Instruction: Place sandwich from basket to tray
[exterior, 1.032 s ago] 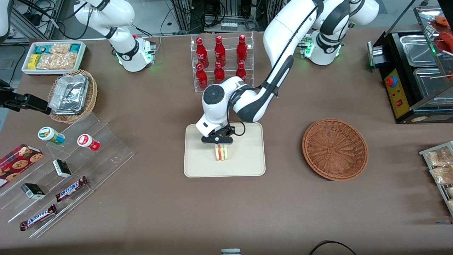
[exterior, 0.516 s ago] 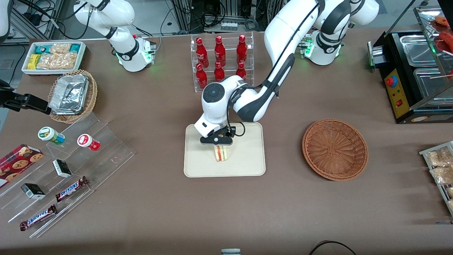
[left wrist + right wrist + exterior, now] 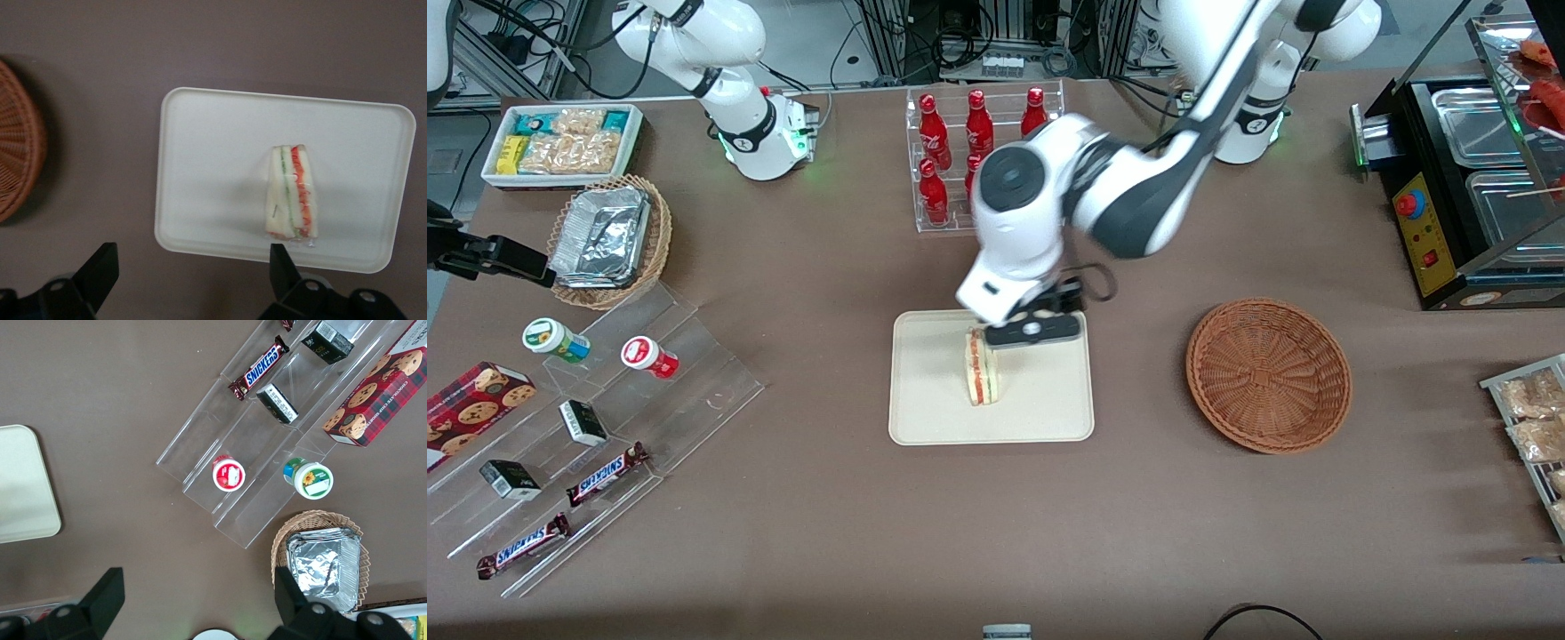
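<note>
Small triangular white-bread sandwich (image 3: 982,369) (image 3: 292,193) standing on flat cream rectangular tray (image 3: 925,409) (image 3: 213,167); left gripper (image 3: 1033,331) (image 3: 190,273) spread wide, holding nothing, raised above tray; reddish-brown woven basket (image 3: 1268,373) (image 3: 17,167) well apart.

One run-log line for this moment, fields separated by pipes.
hand: open, raised above tray, holding nothing | sandwich: standing on tray | basket: holds nothing | step: placement done

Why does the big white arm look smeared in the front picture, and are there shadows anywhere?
Front view: the arm above the gripper is motion-blurred; the sandwich stays crisp. Left wrist view: the sandwich casts a soft shadow on the tray, the basket a dark one on the table; jaws open.
</note>
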You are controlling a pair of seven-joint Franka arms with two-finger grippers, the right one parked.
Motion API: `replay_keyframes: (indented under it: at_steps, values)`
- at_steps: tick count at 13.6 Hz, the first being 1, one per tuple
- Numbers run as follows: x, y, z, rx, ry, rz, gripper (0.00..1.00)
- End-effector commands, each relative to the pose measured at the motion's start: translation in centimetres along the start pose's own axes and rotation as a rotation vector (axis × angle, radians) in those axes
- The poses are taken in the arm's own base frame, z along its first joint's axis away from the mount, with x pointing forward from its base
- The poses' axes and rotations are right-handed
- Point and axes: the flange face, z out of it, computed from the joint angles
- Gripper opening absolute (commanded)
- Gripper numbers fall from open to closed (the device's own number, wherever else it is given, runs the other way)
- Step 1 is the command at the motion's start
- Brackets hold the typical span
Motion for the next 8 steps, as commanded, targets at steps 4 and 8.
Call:
replay_keyframes:
  at_steps: [4, 8]
  values:
    - [2.4, -13.7, -8.5, 0.015, -0.087, -0.057, 1.0]
    - [3.8, -25.4, -10.9, 0.01, -0.098, -0.037, 1.0]
